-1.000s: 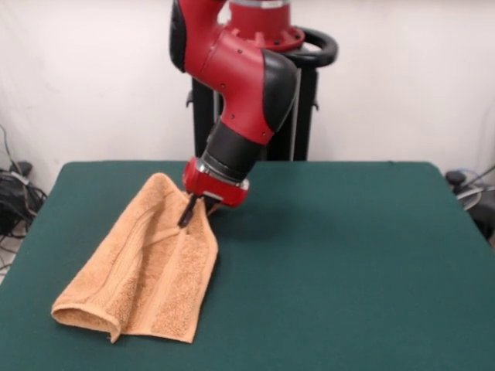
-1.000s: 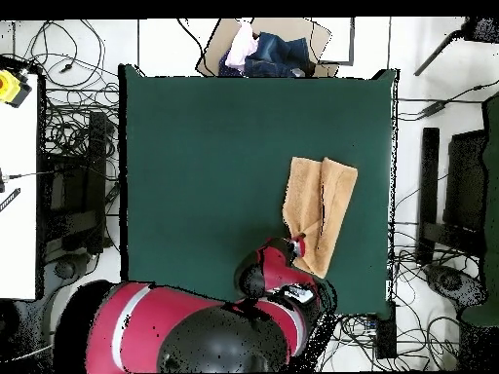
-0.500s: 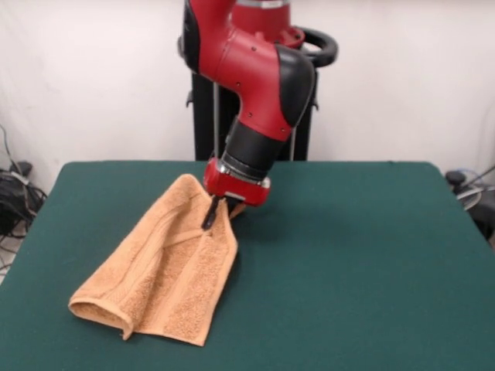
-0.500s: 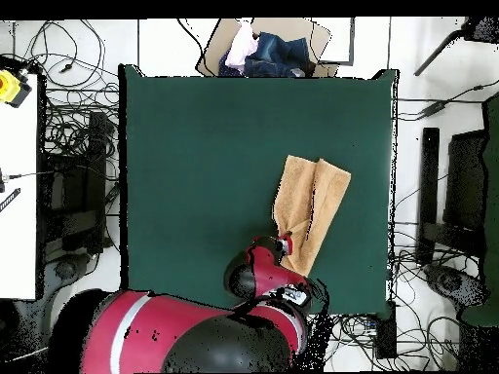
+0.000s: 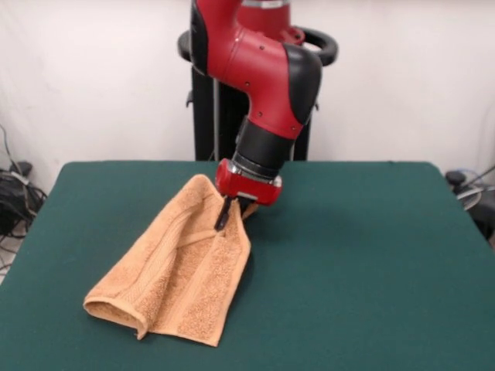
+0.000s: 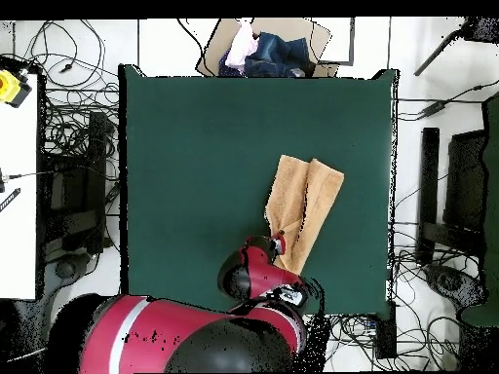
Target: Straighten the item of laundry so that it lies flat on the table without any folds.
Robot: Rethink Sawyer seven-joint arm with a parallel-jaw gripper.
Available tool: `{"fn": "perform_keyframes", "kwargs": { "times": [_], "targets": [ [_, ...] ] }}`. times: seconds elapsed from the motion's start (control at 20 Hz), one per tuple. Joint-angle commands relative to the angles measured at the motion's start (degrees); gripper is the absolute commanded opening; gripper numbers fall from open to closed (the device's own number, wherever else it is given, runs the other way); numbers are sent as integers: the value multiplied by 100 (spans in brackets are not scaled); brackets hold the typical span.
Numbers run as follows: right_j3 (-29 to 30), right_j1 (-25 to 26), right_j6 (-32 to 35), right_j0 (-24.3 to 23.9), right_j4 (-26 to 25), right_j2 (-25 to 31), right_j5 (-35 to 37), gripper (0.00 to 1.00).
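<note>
The peach terry towel (image 5: pixel 182 270) lies folded lengthwise on the dark green table (image 5: pixel 363 255), left of centre in the front view. Its far end is lifted off the table. My gripper (image 5: pixel 226 218) is shut on that far end near the fold and holds it up. The near end rests on the table with a rolled edge. In the overhead view the towel (image 6: pixel 302 206) runs up and right from my gripper (image 6: pixel 280 241), on the right half of the table (image 6: pixel 195 166).
A cardboard box with clothes (image 6: pixel 261 49) sits past the table's far edge in the overhead view. Cables and stands lie on the floor at both sides. The robot's pedestal (image 5: pixel 255 100) stands behind the table.
My gripper has moved right in the front view, dragging the towel with it across the table. The towel stays folded.
</note>
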Motion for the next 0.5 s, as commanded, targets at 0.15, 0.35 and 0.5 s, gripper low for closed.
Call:
{"fn": "perform_keyframes", "kwargs": {
  "times": [0.15, 0.35, 0.5],
  "targets": [
    [64, 454, 1026, 249, -208, 1360, 887, 0],
    [84, 447, 1062, 308, -152, 1351, 898, 0],
    [169, 360, 1148, 379, -55, 1371, 960, 0]
  ]
}}
